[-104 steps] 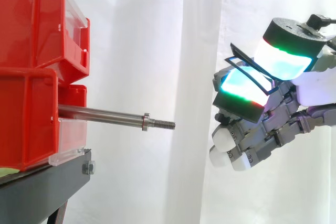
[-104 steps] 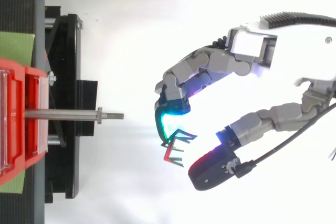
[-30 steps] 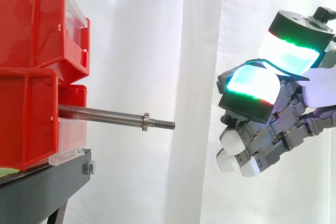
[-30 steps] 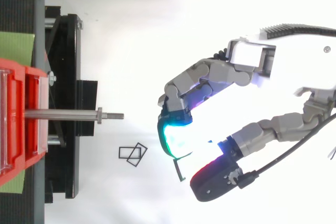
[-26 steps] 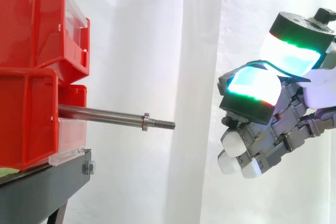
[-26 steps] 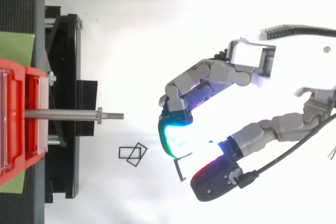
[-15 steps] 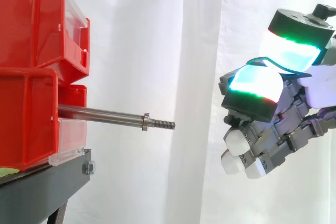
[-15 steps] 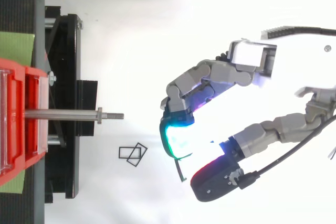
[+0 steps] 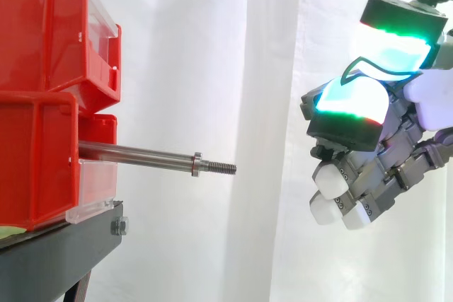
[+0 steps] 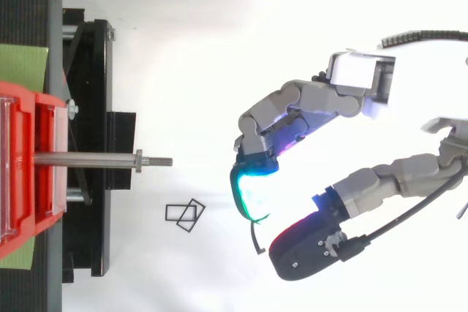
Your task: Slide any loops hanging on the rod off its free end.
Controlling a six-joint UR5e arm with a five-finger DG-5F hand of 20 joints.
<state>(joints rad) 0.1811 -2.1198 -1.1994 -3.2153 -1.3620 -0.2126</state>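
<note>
Hand (image 9: 382,164) hangs right of the rod (image 9: 138,153), well clear of its threaded free end (image 9: 225,168) and slightly higher, with the arm cut off at the right edge. Fingers (image 9: 333,178) curled, thumb and one pad pinching a thin black loop (image 9: 356,66) — mostly hidden between the pads. Rod's root is hidden behind the red bins (image 9: 42,90). Two square loops (image 10: 184,215) lie on the white surface (image 10: 183,49) below, near the rod tip.

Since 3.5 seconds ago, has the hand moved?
Yes. The hand has drawn back rightward, away from the rod's free end.
</note>
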